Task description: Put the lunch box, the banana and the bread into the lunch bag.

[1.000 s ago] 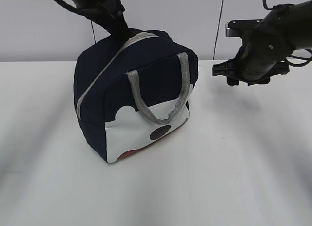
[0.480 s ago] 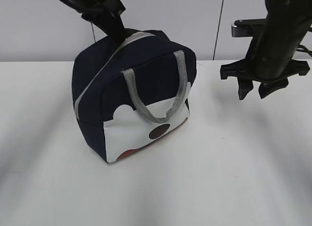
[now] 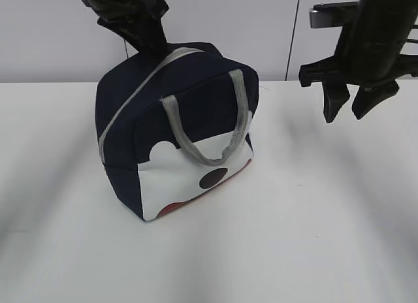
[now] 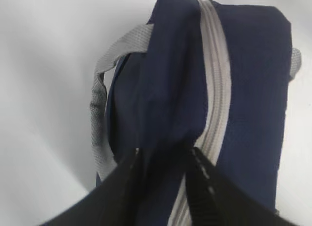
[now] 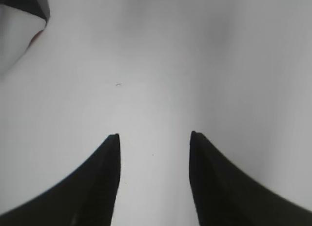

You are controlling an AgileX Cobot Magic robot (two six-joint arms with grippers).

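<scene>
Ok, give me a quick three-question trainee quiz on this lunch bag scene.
1. True or false: the zipper on the lunch bag is closed.
2. The right end effector holds: A) a banana, B) a bag strap, C) nothing.
3. Which end effector is at the top of the bag?

Key: 1 true. 2 C, it hangs open over the bare table. 3 the left end effector, beside the zipper.

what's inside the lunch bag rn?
Can't tell. The lunch bag stands on the table with its grey zipper closed along the top, so the interior is covered. No lunch box, banana or bread shows in any view.
</scene>
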